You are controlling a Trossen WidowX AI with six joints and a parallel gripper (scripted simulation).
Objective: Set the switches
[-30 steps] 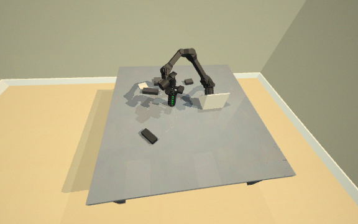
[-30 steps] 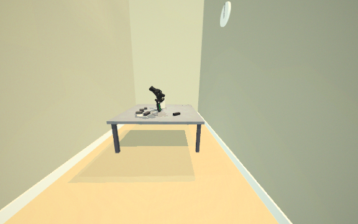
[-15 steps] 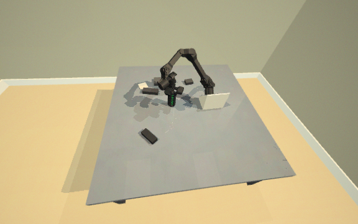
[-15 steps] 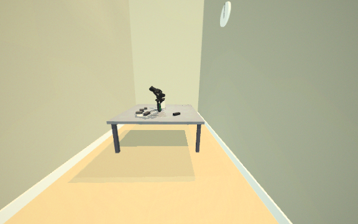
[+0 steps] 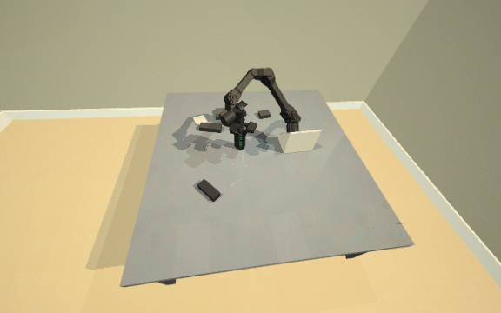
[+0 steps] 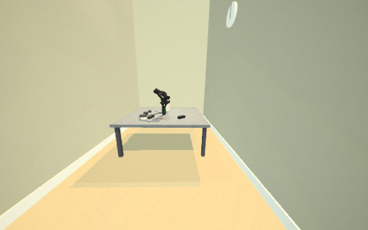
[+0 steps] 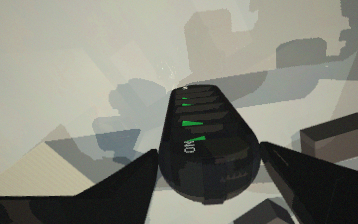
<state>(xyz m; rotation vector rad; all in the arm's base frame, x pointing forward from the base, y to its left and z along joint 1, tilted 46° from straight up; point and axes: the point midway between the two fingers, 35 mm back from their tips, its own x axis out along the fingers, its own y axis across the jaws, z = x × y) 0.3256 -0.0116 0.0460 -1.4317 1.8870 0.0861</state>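
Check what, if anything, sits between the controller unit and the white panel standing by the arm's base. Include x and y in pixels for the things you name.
In the top view, only shadowed bench lies between the controller unit (image 5: pixel 239 141) and the white panel (image 5: pixel 300 142).
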